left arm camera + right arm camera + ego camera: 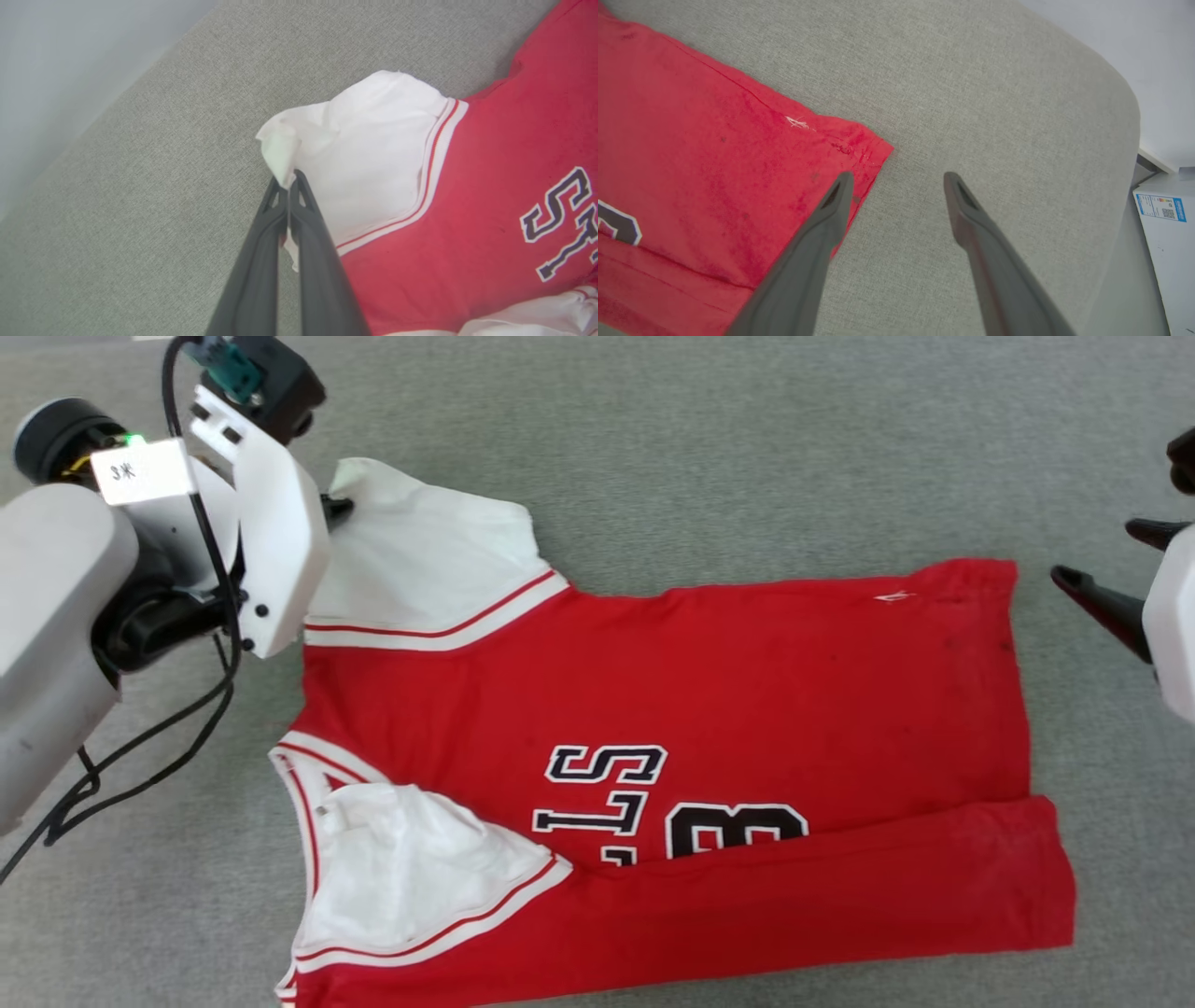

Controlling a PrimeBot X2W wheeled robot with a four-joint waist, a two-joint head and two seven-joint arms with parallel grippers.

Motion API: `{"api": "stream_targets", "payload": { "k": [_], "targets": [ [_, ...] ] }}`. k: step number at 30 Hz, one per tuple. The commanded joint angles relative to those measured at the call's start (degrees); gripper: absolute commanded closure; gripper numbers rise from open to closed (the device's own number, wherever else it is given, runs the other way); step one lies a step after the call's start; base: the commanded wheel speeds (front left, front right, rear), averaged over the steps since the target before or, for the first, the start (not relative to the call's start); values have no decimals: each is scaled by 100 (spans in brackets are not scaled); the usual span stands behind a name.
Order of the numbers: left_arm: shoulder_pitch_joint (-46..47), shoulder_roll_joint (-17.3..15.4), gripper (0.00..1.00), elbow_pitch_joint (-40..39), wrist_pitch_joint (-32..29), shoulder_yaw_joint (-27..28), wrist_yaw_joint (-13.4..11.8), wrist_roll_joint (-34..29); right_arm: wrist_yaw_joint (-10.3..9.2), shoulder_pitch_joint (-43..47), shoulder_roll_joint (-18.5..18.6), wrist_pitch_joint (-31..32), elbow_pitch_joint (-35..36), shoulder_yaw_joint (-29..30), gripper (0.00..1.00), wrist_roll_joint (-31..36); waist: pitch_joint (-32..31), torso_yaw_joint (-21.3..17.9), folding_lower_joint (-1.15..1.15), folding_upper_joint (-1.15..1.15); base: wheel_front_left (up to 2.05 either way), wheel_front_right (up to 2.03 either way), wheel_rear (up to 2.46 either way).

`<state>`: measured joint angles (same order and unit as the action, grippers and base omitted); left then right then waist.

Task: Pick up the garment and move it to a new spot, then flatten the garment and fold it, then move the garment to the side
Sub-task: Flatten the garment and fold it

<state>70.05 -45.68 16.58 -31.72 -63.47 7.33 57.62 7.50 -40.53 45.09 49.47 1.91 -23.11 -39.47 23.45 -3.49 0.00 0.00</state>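
Head view, entries left to right. Item one: left gripper (338, 508), at the far left, jaws closed tight on the outer edge of the far white sleeve (425, 546). My left wrist view confirms a bunched pinch of white cloth between the two fingers, above the grey surface (709, 439). Item two: the garment (747, 681), lying on that surface with its long axis running left to right before me, collar end left, hem end right. The near long side is folded over the lettering (607, 793); the far long side lies unfolded. Item three: far hem corner (871, 144), ungripped. Item four: right gripper (1111, 560), at the far right, jaws spread wide and holding nothing. In its wrist view the corner lies just ahead of the gap, with one finger over the hem edge. Judgement: the right arm is the nearer to that corner, and I would bring it toward the garment before closing, so both far corners can be carried together.
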Motion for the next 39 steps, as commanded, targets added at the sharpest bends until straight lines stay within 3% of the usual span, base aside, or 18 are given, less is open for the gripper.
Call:
{"api": "stream_targets", "payload": {
  "k": [1, 5, 8, 14, 23, 24, 25, 31, 39],
  "targets": [
    [-59, 6, 100, -73, 68, 0, 9, -39, -2, -196, 26, 206, -104, -94, 0, -86, 26, 86, 0, 0, 0, 0, 0],
    [-2, 7, 100, -276, 180, 25, 3, -87, -2, -543, -113, 787, -621, -352, 0, -288, 158, 206, 0, 0, 0, 0, 0],
    [46, 21, 100, -385, 248, 40, -26, -135, -2, -733, -343, 864, -1046, -392, 0, -268, 276, 284, 0, 0, 0, 0, 0],
    [69, 18, 100, -573, 329, 56, -80, -185, -2, -768, -685, 708, -1731, -764, 0, -51, 447, 347, 0, 0, 0, 0, 0],
    [-10, 2, 100, -642, 428, 71, -121, -160, 12, -344, -795, 240, -2160, -1520, 0, -296, 487, 314, 0, 0, 0, 0, 0],
    [-39, -6, 100, -630, 440, 68, -125, -153, 11, -395, -777, 90, -2160, -1526, 84, -305, 463, 300, 0, 0, 0, 0, 0],
    [-66, -8, 100, -615, 473, 65, -132, -147, 9, -473, -752, -89, -2151, -1501, 100, -311, 428, 289, 0, 0, 0, 0, 0],
    [-286, -38, 100, -627, 723, 82, -180, -116, -3, -820, -490, -1025, -1996, -1428, 100, -398, 19, 257, 0, 0, 0, 0, 0],
    [-1012, -241, 100, -1024, 1066, -51, -427, -7, -3, -280, -33, -1941, -1590, -1731, 100, -500, -658, 303, 0, 0, 0, 0, 0]
  ]
}}
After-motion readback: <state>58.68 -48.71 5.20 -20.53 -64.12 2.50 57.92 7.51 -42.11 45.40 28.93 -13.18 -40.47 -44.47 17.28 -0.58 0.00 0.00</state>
